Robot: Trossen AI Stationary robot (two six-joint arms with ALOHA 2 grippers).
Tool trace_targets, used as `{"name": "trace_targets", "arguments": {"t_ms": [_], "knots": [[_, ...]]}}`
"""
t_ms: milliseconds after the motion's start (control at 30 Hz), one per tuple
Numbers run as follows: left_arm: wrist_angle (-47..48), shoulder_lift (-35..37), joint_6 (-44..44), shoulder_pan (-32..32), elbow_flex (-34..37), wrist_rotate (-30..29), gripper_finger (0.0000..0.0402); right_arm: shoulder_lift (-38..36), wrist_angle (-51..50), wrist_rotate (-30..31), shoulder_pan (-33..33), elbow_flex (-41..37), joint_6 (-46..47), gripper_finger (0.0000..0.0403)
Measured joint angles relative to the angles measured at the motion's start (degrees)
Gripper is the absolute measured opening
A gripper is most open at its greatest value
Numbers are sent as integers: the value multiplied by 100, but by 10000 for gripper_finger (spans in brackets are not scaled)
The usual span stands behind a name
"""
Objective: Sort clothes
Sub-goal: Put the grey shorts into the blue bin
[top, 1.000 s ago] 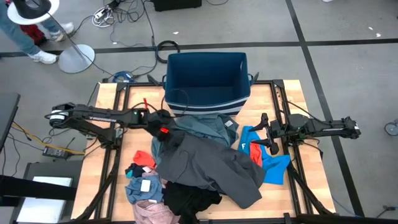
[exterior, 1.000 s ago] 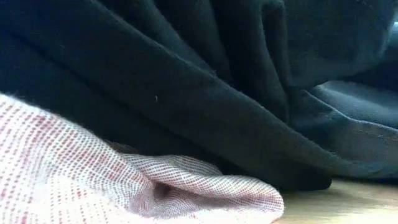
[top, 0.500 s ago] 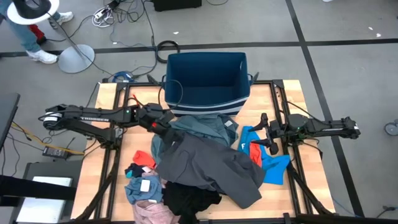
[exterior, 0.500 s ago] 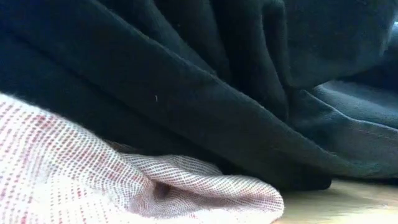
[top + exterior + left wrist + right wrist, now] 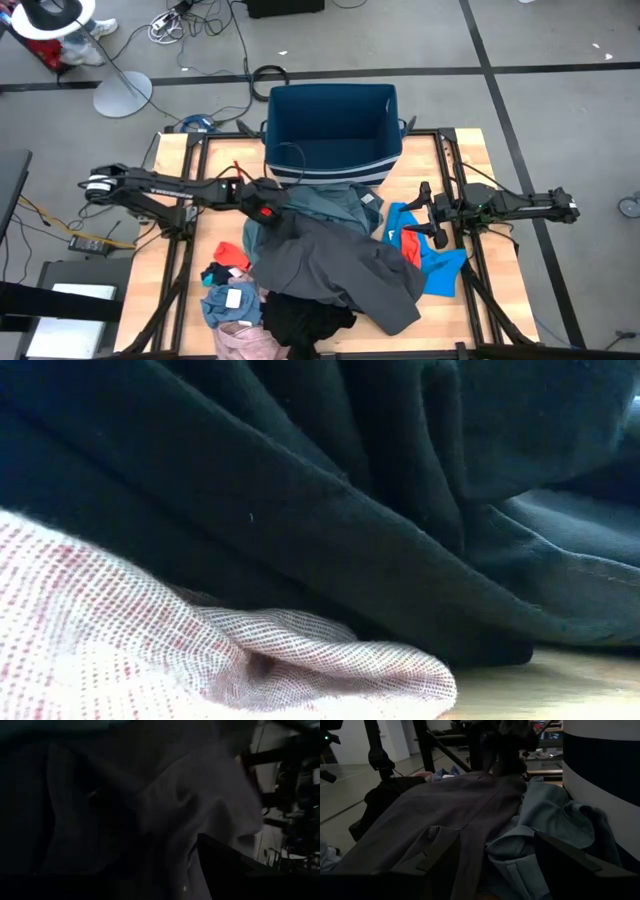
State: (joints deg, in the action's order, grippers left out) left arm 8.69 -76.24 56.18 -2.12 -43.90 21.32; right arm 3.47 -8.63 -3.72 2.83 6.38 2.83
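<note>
The clothes lie heaped mid-table: a large grey garment (image 5: 340, 265) over a teal one (image 5: 325, 203), with a black one (image 5: 305, 320) and a pink one (image 5: 245, 340) at the near edge. A bright blue piece (image 5: 440, 265) lies to the right and a red-orange piece (image 5: 232, 254) to the left. My left gripper (image 5: 268, 211) stands open at the grey garment's far left edge, and grey cloth (image 5: 200, 795) fills its wrist view. My right gripper (image 5: 425, 216) waits open above the bright blue piece, facing the heap (image 5: 445, 805). My left gripper stands right at the far left edge of the grey garment (image 5: 280, 222), slanting down from the table's left. Its own body hides the fingertips from above and the wrist view is dark. Whether it touches the cloth I cannot tell.
A dark blue bin (image 5: 335, 130) with a white stripe stands at the table's far edge, behind the teal garment. A small light blue piece (image 5: 225, 300) lies near left. In the low view, black cloth (image 5: 300, 510) and pink cloth (image 5: 150, 650) fill the picture. A person stands on the floor far left.
My left gripper drew back toward the table's left and far side, then came forward and down again to the grey garment's far left edge. The clothes lie much as before. My right arm kept still.
</note>
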Motion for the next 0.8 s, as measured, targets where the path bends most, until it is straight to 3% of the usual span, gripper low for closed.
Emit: {"name": "trace_targets", "arguments": {"t_ms": [167, 333, 567, 800], "knots": [[1, -319, 170, 175, 0, -2, 138, 0, -1, 0, -1, 1, -2, 254], [-366, -388, 275, 306, 2, 42, 22, 1, -1, -1, 0, 1, 0, 254], [-618, -313, 153, 377, -733, 66, 5, 0, -3, 1, 0, -1, -2, 254], [1149, -315, -736, 375, -2414, -293, 2, 2, -1, 1, 0, 1, -2, 254]]}}
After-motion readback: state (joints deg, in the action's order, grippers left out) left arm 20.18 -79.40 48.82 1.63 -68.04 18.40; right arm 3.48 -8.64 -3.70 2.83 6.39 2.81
